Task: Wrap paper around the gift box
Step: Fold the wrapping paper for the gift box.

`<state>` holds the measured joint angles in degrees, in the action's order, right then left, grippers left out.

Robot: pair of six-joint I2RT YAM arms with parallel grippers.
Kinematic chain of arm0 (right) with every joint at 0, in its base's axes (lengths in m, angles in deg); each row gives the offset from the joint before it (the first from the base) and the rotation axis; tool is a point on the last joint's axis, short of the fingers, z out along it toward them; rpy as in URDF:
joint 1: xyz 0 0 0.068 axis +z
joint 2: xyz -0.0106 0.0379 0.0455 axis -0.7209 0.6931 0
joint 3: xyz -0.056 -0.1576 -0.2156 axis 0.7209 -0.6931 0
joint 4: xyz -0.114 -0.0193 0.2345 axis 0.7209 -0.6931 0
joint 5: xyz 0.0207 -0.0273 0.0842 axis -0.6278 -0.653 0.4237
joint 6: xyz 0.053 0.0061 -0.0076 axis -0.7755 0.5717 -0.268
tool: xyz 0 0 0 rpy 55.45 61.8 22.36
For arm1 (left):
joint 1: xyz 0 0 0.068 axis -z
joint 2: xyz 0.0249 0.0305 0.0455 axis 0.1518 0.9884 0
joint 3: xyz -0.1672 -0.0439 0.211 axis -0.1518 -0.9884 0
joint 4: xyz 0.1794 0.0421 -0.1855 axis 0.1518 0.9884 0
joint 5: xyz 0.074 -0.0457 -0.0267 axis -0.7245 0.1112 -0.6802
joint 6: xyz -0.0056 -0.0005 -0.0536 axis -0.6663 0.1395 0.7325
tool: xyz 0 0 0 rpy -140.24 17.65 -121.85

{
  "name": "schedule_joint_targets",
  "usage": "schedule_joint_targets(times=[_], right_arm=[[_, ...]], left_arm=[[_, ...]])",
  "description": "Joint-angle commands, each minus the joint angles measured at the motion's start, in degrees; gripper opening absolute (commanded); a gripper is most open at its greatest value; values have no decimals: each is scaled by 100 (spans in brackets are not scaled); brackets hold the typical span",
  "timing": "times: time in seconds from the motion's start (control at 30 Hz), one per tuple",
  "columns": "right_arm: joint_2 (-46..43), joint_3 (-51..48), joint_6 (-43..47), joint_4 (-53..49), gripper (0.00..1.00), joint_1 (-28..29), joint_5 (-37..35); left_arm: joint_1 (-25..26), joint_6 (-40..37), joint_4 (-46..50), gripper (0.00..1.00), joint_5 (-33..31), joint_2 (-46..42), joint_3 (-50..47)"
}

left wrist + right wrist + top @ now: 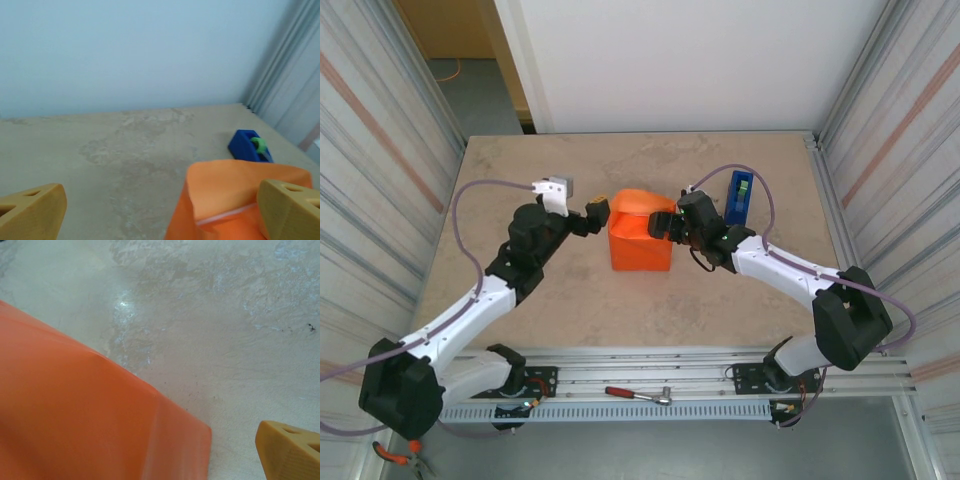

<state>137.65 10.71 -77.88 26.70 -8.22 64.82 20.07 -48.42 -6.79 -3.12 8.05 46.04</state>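
Beige stone-look table (570, 310) is sitting between corrugated side walls. The orange paper (640, 248) is sitting bang in the middle of it, folded up into a blocky bundle, and I'm guessing the gift box is inside under the wrap. The left claw (597, 211) is hanging wide open at the bundle's far-left corner. Through its own camera the paper is sitting off toward the right-hand finger (290, 210), not centred between the two. The right claw (663, 226) is sitting right up against the bundle's far-right side, so it's looking like the closer arm, and it's open, not pinching a flap. A blue tape dispenser (738, 197) is waiting just beyond it. The next fold is probably hinging on the left claw sliding right to centre that flap.
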Motion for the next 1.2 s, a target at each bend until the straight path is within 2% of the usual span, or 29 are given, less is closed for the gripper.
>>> schedule_joint_targets(times=[0.0,0.2,0.37,0.53,0.7,0.97,1.07,1.17], right_arm=[[130,-204,-69,-485,96,39,-260],[152,-214,-69,-527,96,33,-268],[159,-214,-78,-528,96,37,-250],[203,-201,-61,-521,96,39,-198],[233,-215,-34,-519,95,48,-139],[260,-197,1,-529,95,41,-109],[269,-136,0,-555,95,41,-65],[250,9,83,-657,95,39,-8]], left_arm=[[108,259,-147,96,331,66,-347],[493,46,-493,93,127,646,-348],[540,-153,-637,91,-167,1288,-76],[497,-252,-840,78,-890,1825,-26],[435,-154,-883,66,-629,2004,66],[443,-460,-774,73,-364,2250,598],[427,-571,-719,70,-325,2487,741],[424,-634,-739,63,-277,2702,777]])
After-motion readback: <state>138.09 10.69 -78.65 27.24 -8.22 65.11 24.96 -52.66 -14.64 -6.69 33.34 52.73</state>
